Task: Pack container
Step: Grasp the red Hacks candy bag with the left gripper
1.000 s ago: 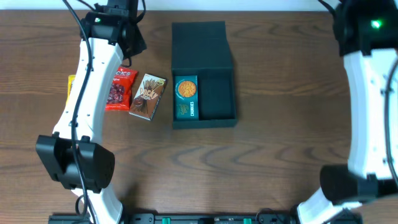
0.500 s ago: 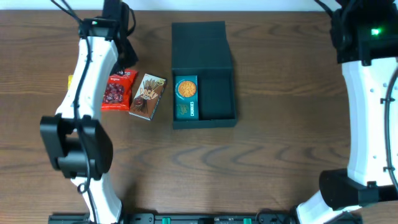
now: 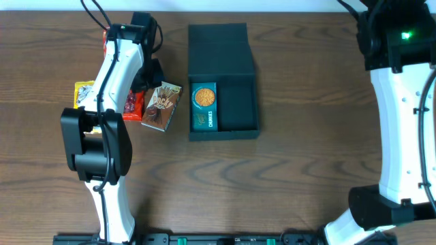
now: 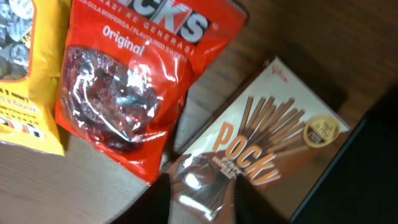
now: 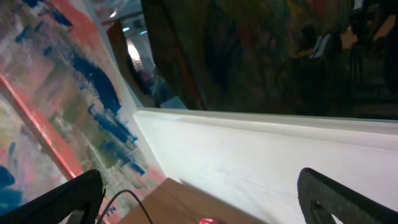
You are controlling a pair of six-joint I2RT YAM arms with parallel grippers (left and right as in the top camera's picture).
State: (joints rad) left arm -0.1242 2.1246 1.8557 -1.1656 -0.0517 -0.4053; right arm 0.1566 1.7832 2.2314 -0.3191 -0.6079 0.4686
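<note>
The container (image 3: 238, 109), a dark square box, lies open at the table's middle with its flap lid (image 3: 220, 51) folded back. A teal cookie packet (image 3: 204, 107) lies in its left half. Left of the box is a brown Pocky packet (image 3: 162, 105) (image 4: 273, 143). My left gripper (image 3: 151, 72) (image 4: 202, 200) hovers between the red packet and the Pocky, fingers a short way apart. My right gripper (image 5: 199, 177) is open wide with nothing in it, facing the wall, out of the overhead view.
A red snack packet (image 3: 131, 102) (image 4: 130, 81) lies beside the Pocky, partly under my left arm. A yellow packet (image 3: 84, 93) (image 4: 25, 68) lies further left. The container's dark wall (image 4: 373, 155) runs close on the right of the left wrist view.
My left gripper has come from the table's back edge down over the snack packets to the Pocky's side. Its fingers have narrowed. The right arm has barely moved.
</note>
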